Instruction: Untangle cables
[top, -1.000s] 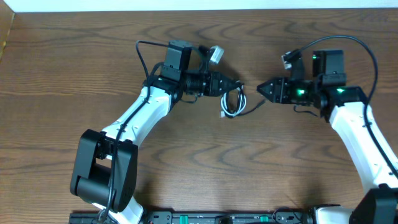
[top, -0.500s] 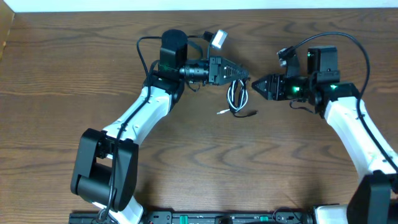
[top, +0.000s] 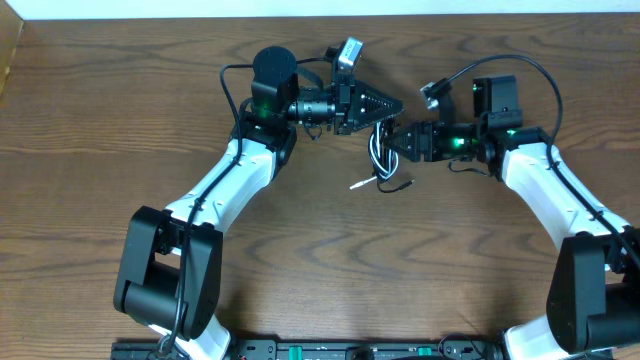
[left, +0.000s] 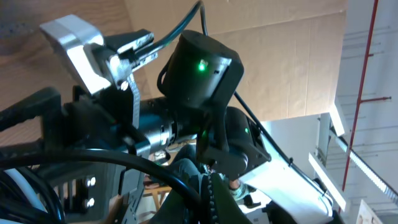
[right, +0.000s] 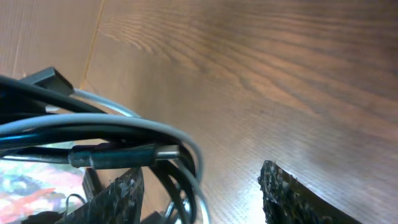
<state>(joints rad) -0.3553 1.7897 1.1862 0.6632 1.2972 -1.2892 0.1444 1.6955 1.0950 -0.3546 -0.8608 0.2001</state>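
Right wrist view: right pincer (right: 200, 198) released, its two fingers (right: 289, 194) spread wide. The cables (right: 134, 129) crowd the near left, white cord arching over the black one, a black plug (right: 163, 151) pointing into the gap. The loop sits just beside the picture-left finger; touching or not, can't tell. Bare wood desk (right: 261, 56) beyond. Left wrist view is tilted upward: cords blurred and cut off along the bottom edge, past them the right arm's wrist (left: 199, 74) with a green light, brown boards (left: 280, 56) farthest back; own fingers hard to make out. Only overhead gives the layout: left pincer (top: 393, 107) clenched on the cables' top at mid-desk, right pincer's tip just beside the bundle, white plug (top: 357, 184) and another black plug (top: 402, 184) sticking out at the lower end. The exact grip spot is hidden by the fingers.
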